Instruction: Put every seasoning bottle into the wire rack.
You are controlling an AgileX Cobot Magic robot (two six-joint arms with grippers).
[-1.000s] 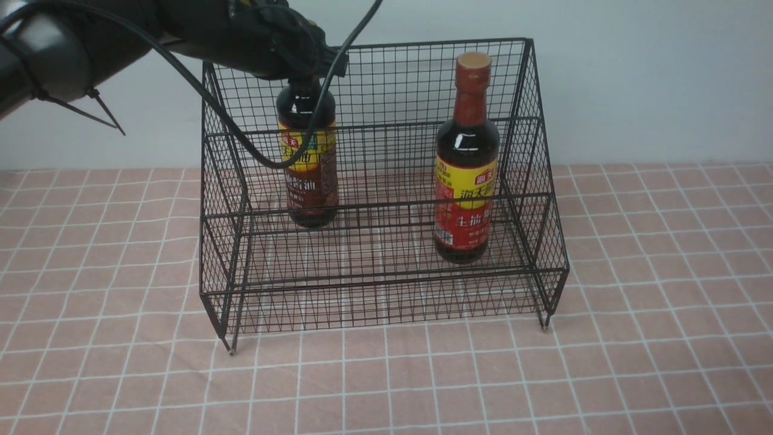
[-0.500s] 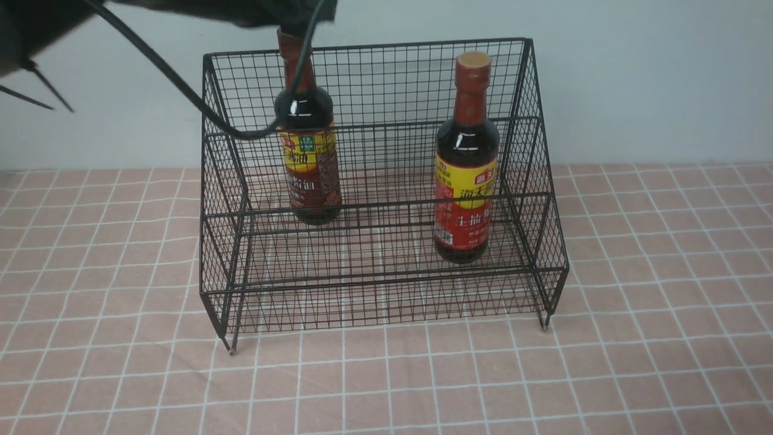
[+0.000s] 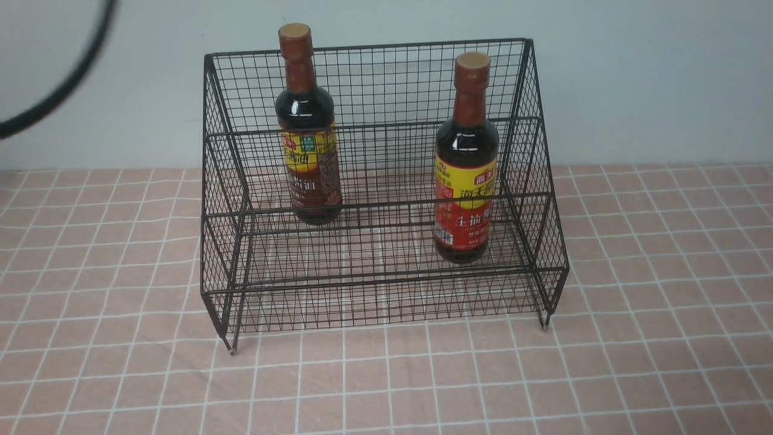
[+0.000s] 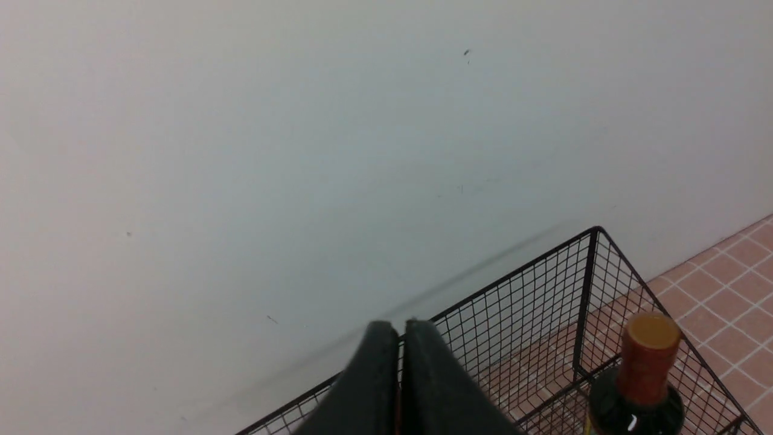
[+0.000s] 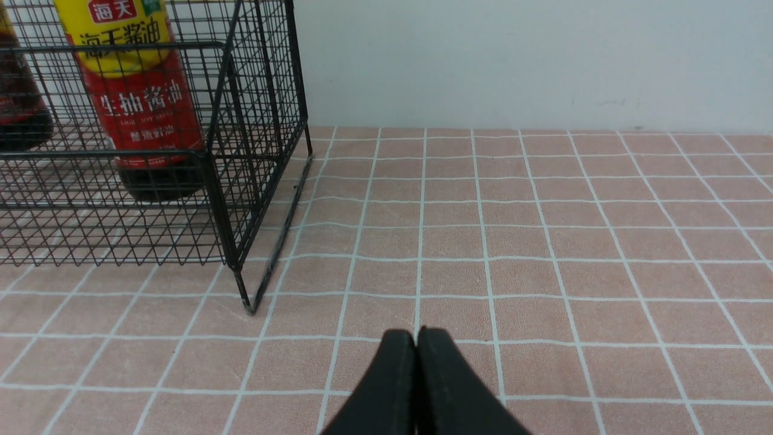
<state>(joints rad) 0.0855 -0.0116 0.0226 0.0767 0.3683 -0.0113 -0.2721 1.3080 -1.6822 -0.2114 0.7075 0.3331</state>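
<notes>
Both bottles upright inside the wire rack (image 3: 386, 181) on the pink tiled cloth (image 3: 634, 362): brown-label bottle (image 3: 308, 145) on the raised rear tier toward the left, red-label bottle (image 3: 466, 175) on the lower front tier toward the right, well apart. Left gripper (image 4: 401, 329) up high above the rack's back edge, fingers pressed together on nothing. Right gripper (image 5: 415, 338) low over the cloth beside the rack, likewise clenched and empty. Black cable (image 3: 54, 90) looping at top left.

A plain pale grey-white wall (image 3: 652, 84) rises behind a tabletop covered in a pink cloth (image 3: 664, 338) gridded with thin white lines, evenly lit and meeting the wall in a straight edge.
</notes>
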